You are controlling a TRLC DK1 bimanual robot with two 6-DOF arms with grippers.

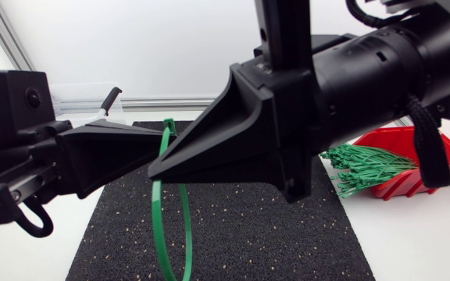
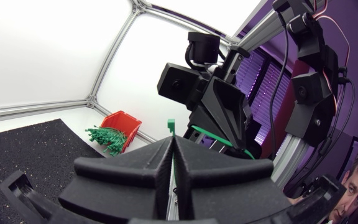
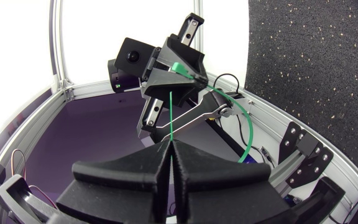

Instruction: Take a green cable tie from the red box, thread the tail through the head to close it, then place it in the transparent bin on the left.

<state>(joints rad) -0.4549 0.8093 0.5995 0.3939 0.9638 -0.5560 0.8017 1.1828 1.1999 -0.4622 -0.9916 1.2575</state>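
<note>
1. Hanging as a long loop over the black mat (image 1: pixel 233 226) in the head view, the green cable tie (image 1: pixel 157 218) is being held at its top by both arms. The left arm is lying nearly level from the view's left edge. Its left gripper (image 1: pixel 156 146) is pointing toward the middle and clenching the tie just below the head. The right arm is stretching across from the right edge, close under the camera. Its right gripper (image 1: pixel 158 166) is pointing leftward, with its tip just beside and slightly below the left one's. The red box (image 1: pixel 436 152) is sitting at the mat's right side, and a bundle of spare ties (image 1: pixel 366 168) is sticking out of it.
2. In the left wrist view, the left gripper's fingers (image 2: pixel 129 171) are pressing together on the strap, and the tie's square head (image 2: pixel 171 126) is standing just past their tips. The right gripper is facing them from ahead, angled downward, with green strap curving beneath it.
3. In the right wrist view, the right gripper's fingers (image 3: pixel 129 168) are clamping the thin tail, which is running straight from their seam toward the left gripper ahead. That gripper is facing the camera and gripping the tie near its head. The rest of the strap is arcing out to one side. Whether the tail is passing through the head cannot be told.
</note>
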